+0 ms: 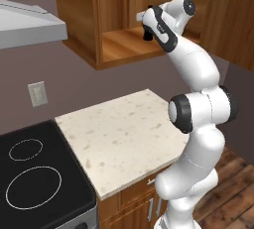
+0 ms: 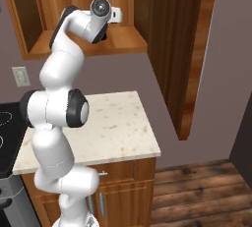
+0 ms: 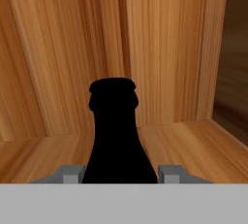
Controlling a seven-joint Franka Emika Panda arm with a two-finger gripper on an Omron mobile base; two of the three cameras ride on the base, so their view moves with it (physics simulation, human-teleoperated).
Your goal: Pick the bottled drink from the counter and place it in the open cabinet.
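**Black bottle held inside brown wooden wall cabinet**

Item 1. Small black contoured bottled drink with narrow neck and cap (image 3: 115, 136). In the hand view it stands between the two grey fingertips (image 3: 71, 174), its neck and cap rising in front of the wood-grain back panel. In the left base view it shows as a small dark shape (image 1: 148, 33) at the end of the arm, at the opening of the cabinet's lower compartment, over its floor. Whether its base touches the floor cannot be told.

Item 2. Two-finger gripper (image 3: 116, 175) of the white arm. Jaws wide apart on the lower body of the bottled drink, one finger on each side. The hand is raised to the level of the cabinet.

Item 3. Brown wooden wall cabinet (image 1: 79, 20) with its door open at the right, wood-grain sides, a shelf across the top of the lower compartment. In the right base view its floor panel (image 2: 123, 42) shows beside the arm's wrist.

Item 4. Beige speckled stone top (image 1: 124, 134) over brown wood base with drawer handles, below the cabinet.

Item 5. Black stove top with white ring markings (image 1: 34, 173), adjoining the stone top.

Item 6. Grey metal range hood (image 1: 27, 27), beside the cabinet.

Item 7. Wall socket plate (image 1: 37, 94), above the stove.
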